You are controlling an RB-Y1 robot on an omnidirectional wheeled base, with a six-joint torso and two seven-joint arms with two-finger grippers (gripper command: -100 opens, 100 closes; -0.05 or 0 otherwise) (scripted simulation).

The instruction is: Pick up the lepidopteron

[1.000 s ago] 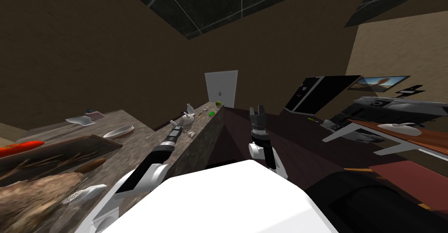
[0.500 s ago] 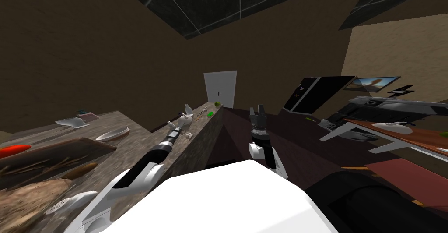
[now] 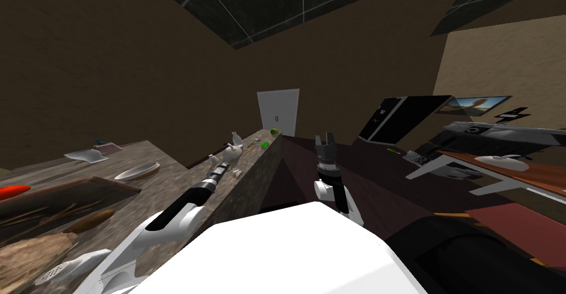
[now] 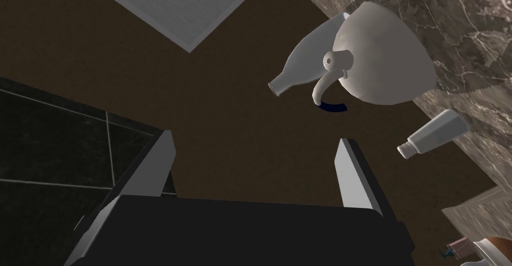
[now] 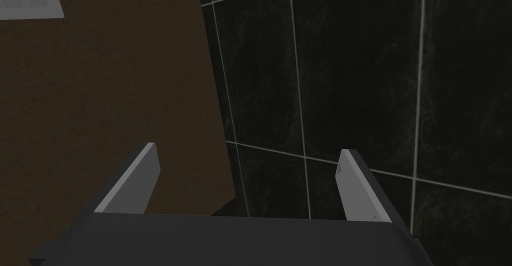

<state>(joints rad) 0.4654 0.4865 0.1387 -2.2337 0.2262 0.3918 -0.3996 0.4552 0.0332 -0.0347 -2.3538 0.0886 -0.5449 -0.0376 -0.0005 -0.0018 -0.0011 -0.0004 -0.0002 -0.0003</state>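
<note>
– Marbled brown stone: that's the counter (image 3: pixel 166 166) along my left side, and my left arm is stretched out over it.
– And the right arm?
– The right gripper (image 3: pixel 325 138) is raised in front of me, away from the counter. From its wrist the blades stand wide apart (image 5: pixel 248 149) with nothing between them.
– What about the left hand?
– The left gripper (image 4: pixel 256 138) is wide too, and empty. It's pointing at a white teapot (image 4: pixel 385 53) with an arched handle, which stands on the stone (image 4: pixel 475 90).
– Anything around it?
– A pale bottle (image 4: pixel 305 68) is touching the teapot's far side. A small bottle (image 4: pixel 435 133) sits nearer my fingers, apart from both.
– And the lepidopteron?
– My best read is a faint, flat, jagged-edged outline (image 4: pixel 477 38) on the stone just beside the teapot. I can't tell for sure. It's clear of my blades.
</note>
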